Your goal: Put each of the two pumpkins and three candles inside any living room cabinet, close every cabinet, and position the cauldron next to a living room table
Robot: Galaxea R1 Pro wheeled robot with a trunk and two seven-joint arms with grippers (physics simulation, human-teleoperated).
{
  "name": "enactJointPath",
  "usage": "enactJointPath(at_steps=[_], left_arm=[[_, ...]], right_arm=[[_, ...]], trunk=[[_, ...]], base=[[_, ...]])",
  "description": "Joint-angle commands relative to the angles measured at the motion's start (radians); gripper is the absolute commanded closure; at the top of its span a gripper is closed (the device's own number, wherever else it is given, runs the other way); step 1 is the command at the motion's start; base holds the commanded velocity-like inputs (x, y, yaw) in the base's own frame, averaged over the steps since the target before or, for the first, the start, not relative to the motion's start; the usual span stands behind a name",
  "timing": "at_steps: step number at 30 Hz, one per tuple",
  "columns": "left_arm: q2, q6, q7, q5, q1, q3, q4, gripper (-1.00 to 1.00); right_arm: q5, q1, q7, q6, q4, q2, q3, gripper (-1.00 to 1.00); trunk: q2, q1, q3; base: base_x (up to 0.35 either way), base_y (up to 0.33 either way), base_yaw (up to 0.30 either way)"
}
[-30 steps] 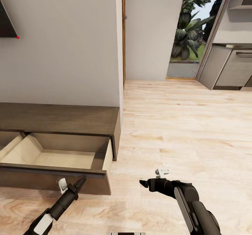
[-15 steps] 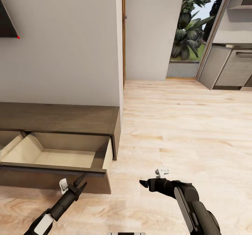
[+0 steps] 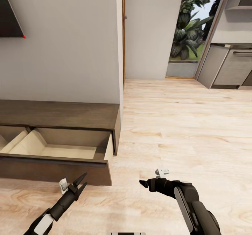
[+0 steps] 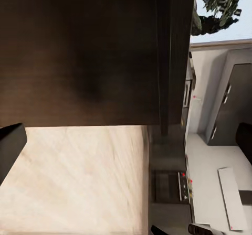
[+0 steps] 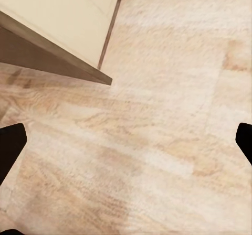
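**Cabinet drawer open, nothing yet visible inside**

The cabinet point(image 3: 59, 114) stands against the wall with one drawer point(image 3: 52, 158) pulled out. Its pale interior shows bare as far as the head view reaches; the near part of the drawer floor is hidden behind the dark front panel. No pumpkin, candle, cauldron or glass table shows here, so by this evidence the storing, the closing of the drawer and the placing of the cauldron all appear to be left to do.

The left gripper point(image 3: 79, 185) hangs just in front of the drawer's front panel, near its right end and above its lower edge, its fingers point(image 3: 83, 177) spread apart and holding nothing. In the left wrist view the dark wood front point(image 4: 79, 51) lies straight ahead of the fingers, close but apparently not touching.

The right gripper point(image 3: 141, 182) hovers over the wooden floor point(image 3: 182, 123), well apart from the drawer's corner point(image 5: 102, 77). Its fingers point(image 5: 10, 143) stand wide apart, empty.
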State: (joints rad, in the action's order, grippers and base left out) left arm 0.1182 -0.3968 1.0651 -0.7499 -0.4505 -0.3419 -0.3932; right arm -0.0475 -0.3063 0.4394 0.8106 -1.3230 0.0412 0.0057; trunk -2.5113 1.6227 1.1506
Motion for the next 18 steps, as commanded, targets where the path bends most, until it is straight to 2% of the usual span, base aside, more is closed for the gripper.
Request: enactJointPath(at_steps=[1,9,13,18], left_arm=[[-0.001,-0.01,0.003,-0.003,-0.001,-0.002,0.0,-1.0],[-0.002,-0.009,0.0,-0.003,-0.001,0.0,0.0,-1.0],[-0.002,-0.008,-0.044,-0.004,0.003,0.0,-0.001,-1.0],[-0.003,-0.008,-0.049,-0.002,0.004,0.001,-0.001,-1.0]], right_arm=[[-0.005,0.0,-0.001,0.006,-0.001,0.0,-0.001,-1.0],[-0.005,0.0,-0.001,0.007,-0.001,0.0,0.0,-1.0],[-0.005,0.0,-0.002,0.007,-0.001,0.001,0.0,-1.0],[-0.005,0.0,-0.002,0.007,-0.001,0.001,0.0,-1.0]], trunk=[[0.0,0.0,0.001],[0.0,0.0,0.001],[0.0,0.0,0.001],[0.0,0.0,0.001]], base=[[-0.004,0.0,0.0],[-0.001,0.0,0.0],[-0.012,0.0,0.0],[-0.225,0.0,0.0]])
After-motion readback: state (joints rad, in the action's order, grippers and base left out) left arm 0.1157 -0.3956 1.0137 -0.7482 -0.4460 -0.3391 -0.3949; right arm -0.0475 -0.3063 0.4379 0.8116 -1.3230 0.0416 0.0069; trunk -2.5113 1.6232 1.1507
